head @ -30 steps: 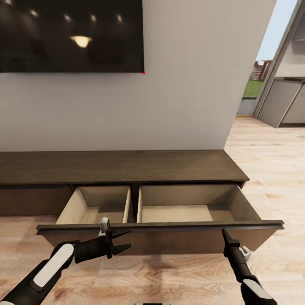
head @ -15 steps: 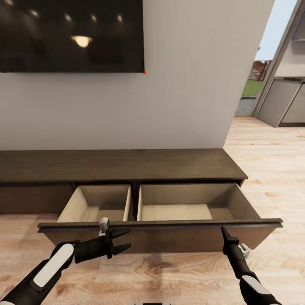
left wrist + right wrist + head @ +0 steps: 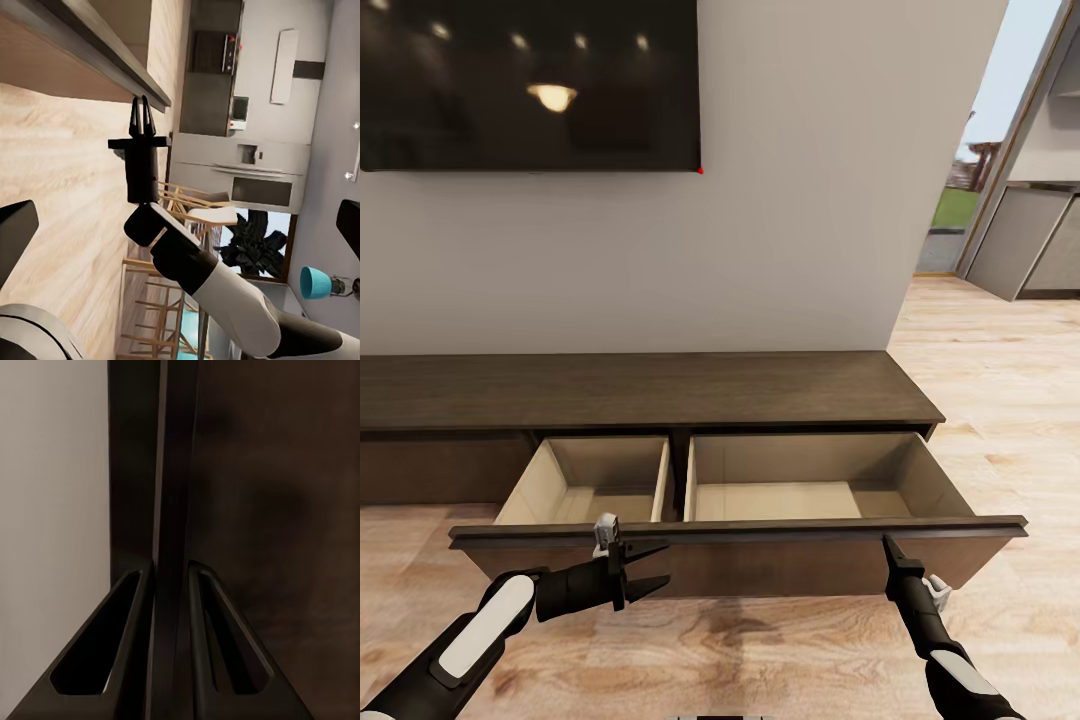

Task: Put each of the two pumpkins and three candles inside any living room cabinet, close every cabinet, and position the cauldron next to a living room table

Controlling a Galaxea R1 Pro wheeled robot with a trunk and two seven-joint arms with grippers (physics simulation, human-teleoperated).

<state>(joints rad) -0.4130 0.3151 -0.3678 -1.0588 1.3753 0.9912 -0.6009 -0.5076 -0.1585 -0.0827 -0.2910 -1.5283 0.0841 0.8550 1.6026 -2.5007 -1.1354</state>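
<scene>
Wall (image 3: pixel 800 200): pale, behind the unit; dark screen (image 3: pixel 525 85) mounted on it.
Floor (image 3: pixel 1000 400): light wood planks.
Cabinet (image 3: pixel 640 392): long, low, dark brown, against the wall; wide front panel (image 3: pixel 760 530) pulled out, two pale compartments open behind it.
Right gripper (image 3: pixel 171 585): fingers (image 3: pixel 206 585) narrow, straddling the top edge of the pulled-out front, one on each side; whether they touch it, cannot tell.
Left gripper (image 3: pixel 652 566): in front of the panel's face, just below its top edge, fingers spread apart, holding nothing.
</scene>
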